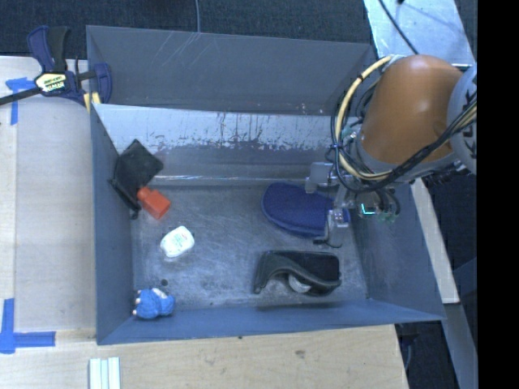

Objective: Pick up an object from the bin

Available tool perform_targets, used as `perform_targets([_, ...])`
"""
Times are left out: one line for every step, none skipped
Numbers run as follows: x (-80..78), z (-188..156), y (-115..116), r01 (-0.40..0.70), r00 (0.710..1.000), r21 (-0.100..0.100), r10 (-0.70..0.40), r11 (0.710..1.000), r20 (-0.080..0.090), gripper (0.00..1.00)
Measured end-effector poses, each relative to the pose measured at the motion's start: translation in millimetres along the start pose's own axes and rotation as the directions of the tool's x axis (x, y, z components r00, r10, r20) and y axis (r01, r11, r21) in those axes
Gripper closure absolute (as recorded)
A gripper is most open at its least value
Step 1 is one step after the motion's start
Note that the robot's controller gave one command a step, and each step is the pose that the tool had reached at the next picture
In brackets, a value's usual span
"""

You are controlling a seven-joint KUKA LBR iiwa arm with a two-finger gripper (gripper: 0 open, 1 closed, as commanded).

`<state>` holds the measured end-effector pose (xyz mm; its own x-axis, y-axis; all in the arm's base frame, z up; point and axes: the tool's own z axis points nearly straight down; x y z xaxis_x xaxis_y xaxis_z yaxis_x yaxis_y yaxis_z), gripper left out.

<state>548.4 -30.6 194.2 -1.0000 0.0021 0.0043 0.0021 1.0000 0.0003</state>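
My gripper (pixel 335 220) hangs low in the right part of the bin, under the arm's orange dome. It is right at the right-hand end of a dark blue oval thing (pixel 292 208) that lies flat on the bin floor. Whether it touches that thing I cannot tell. Just below the gripper, near the front wall, lies a black curved thing with a pale part inside (pixel 298 273).
At the left lie a black block (pixel 135 168) with an orange piece (pixel 154 203) beside it, a white lump (pixel 178 242), and a small blue toy (pixel 152 303) in the front left corner. The bin's right wall stands close to the gripper.
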Motion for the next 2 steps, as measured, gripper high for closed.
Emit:
perform_targets([-44.7,125.2,-20.6,-0.204,0.979,-0.002,0.204,0.979,0.010,0.00])
perform_targets([-46.7,119.4,-20.6,-0.202,0.979,-0.002,0.202,0.979,0.018,1.00])
